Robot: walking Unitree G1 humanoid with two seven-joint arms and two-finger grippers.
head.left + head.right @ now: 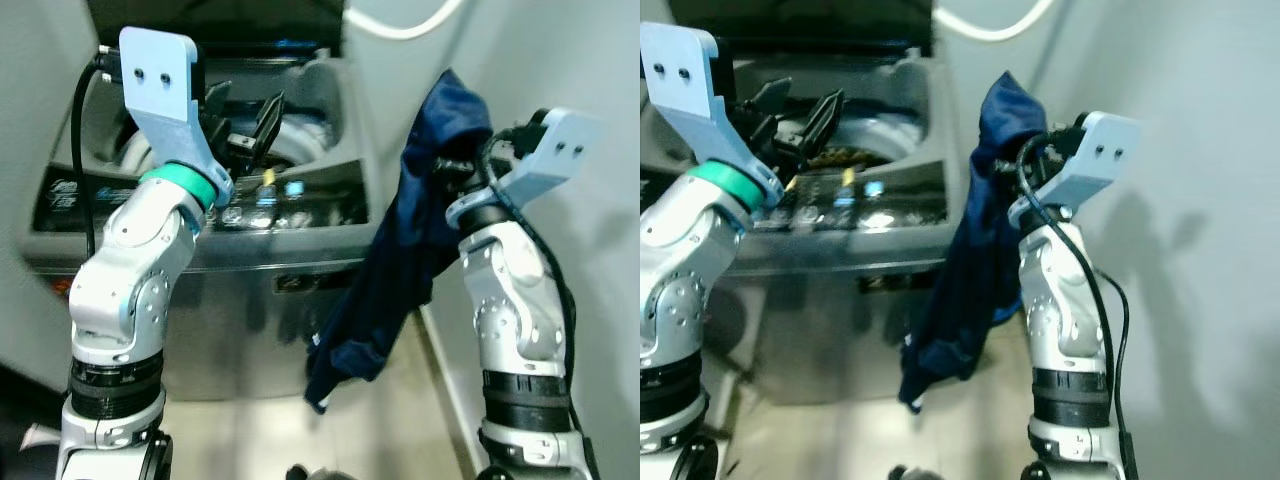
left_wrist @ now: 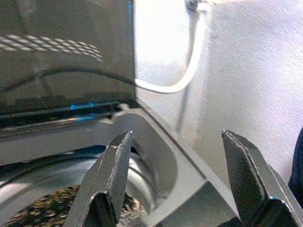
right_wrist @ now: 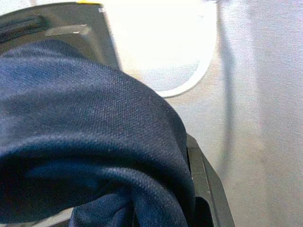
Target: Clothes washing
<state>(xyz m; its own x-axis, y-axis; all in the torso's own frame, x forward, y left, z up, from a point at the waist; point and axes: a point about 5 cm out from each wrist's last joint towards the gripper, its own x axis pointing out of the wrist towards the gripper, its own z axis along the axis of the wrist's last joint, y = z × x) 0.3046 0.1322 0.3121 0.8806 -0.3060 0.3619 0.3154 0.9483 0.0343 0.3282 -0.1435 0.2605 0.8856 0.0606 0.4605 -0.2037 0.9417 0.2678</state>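
**Right gripper holds navy garment up beside open top-load washer**

Left arm raised at the left of the scene, green ring at the wrist. Left gripper (image 1: 245,125) hovers over the near rim of the washing machine (image 1: 300,260), fingers (image 2: 116,165) spread apart, nothing between them. In the left wrist view the two black fingers frame the washer's grey tub surround, and the drum (image 2: 52,208) lies below them with a dark speckled mass at its bottom; what that mass is, cannot tell.

Washing machine is grey and top-loading, lid (image 2: 66,52) raised at the far side. Control panel (image 1: 270,205) runs along the near edge with small blue and yellow lit marks. Front face is silver-grey with a small label. It stands against a pale wall, and a white hose (image 2: 187,71) loops on that wall beyond the machine's far right corner.

Right of the washer, a navy garment (image 1: 395,270) hangs in the air, bunched at the top and trailing down toward the pale floor (image 1: 400,420), its low end just right of the machine's front. Its top is gathered at the right gripper (image 1: 452,160), which is clenched on the cloth; fingers are buried in fabric. Right wrist view: dark blue knit folds up close, washer corner and white hose behind.

Right arm stands raised at the right, close to the wall, black cable running down it.
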